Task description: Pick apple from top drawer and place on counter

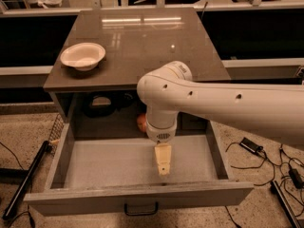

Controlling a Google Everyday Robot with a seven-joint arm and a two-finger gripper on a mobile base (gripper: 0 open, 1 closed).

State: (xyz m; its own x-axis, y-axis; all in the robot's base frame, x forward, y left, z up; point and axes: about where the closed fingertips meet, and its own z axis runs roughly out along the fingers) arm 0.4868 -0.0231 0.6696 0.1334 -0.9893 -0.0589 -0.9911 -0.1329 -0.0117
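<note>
The apple (141, 122), small and red-orange, lies in shadow at the back of the top drawer (137, 194), under the counter's edge. The arm hides its right side. My gripper (163, 167) hangs from the big white arm over the front middle of the grey drawer floor, well in front of the apple and apart from it. Nothing shows in the gripper. The drawer is pulled fully open, with its dark handle (141, 208) at the front. The counter (142, 42) is the glossy grey-brown top above it.
A white shallow bowl (82, 55) stands on the counter's left side. Dark objects (99, 106) sit in the cabinet recess behind the drawer. Cables and a black bar (26, 179) lie on the floor on both sides.
</note>
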